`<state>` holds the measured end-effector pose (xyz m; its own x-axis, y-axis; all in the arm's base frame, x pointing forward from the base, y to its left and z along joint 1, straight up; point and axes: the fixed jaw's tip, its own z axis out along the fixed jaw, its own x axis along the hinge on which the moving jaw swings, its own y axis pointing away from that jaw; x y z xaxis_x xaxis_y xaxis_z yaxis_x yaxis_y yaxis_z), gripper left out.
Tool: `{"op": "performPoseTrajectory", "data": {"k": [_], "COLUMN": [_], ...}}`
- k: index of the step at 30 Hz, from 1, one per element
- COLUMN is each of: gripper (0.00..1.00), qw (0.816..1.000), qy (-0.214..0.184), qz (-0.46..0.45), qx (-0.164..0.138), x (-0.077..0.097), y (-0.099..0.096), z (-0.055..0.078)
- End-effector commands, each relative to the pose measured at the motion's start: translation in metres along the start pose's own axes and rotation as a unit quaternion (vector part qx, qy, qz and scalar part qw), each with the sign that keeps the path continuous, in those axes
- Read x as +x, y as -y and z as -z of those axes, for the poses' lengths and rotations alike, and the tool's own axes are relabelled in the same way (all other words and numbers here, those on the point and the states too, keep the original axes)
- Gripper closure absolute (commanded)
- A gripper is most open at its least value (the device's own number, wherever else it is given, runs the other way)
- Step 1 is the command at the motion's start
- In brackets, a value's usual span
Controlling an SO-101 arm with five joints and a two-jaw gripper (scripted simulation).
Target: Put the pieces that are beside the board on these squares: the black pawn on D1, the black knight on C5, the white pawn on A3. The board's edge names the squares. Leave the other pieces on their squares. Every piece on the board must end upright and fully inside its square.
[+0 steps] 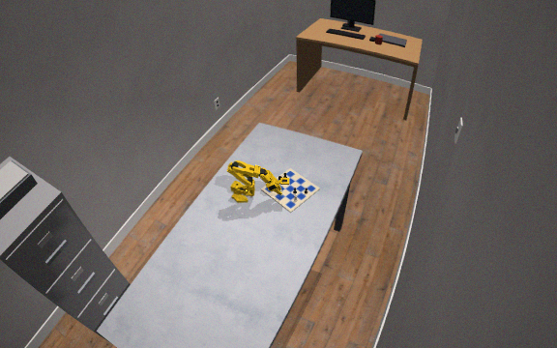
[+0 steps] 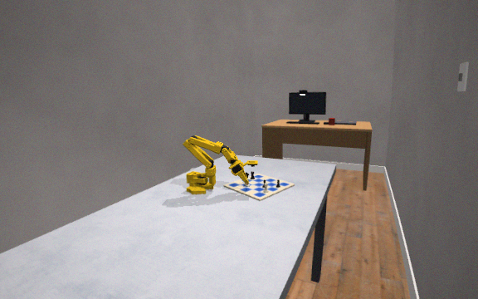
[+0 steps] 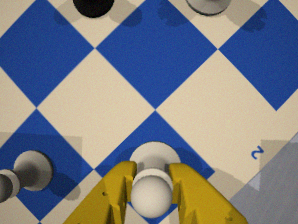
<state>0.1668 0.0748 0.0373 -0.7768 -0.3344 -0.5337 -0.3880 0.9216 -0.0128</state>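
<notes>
Wrist view: gripper [image 1: 279, 191] [image 2: 246, 183] [image 3: 152, 171], jaws clamped on white pawn [image 3: 151, 196], one yellow finger to each side. Pawn within board area, over blue A3, one square on from the cream one beside the "2"; contact of base with square impossible to tell from overhead.

Likewise in wrist view only: second pale piece [image 3: 33, 170], standing on a neighbouring blue square; bases of a black piece [image 3: 93, 6] and another pale piece [image 3: 208, 6] at upper border, tops cut off.

Top and exterior views: whole board [image 1: 291, 209] [image 2: 260, 198] on grey table [image 1: 240, 256] [image 2: 160, 241], beside yellow arm [image 1: 244, 169] [image 2: 206, 144]; gripper low over near-arm side; held pawn too small to read. Several dark pieces on board, upright in exterior view; black pawn and black knight not distinguishable by shape.
</notes>
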Motion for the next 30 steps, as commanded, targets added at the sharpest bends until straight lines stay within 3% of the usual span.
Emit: {"op": "performPoseTrajectory", "data": {"k": [1, 7, 30], "gripper": [1.0, 1.0, 1.0], "qw": [1.0, 1.0, 1.0], "qy": [-0.01, -0.011, -0.011], "qz": [0.001, 0.001, 0.001], "qx": [-0.003, -0.003, -0.003], "x": [0.006, 0.0141, 0.0107], "y": [-0.0018, -0.002, -0.0019], "z": [-0.0028, -0.0048, -0.0026]}}
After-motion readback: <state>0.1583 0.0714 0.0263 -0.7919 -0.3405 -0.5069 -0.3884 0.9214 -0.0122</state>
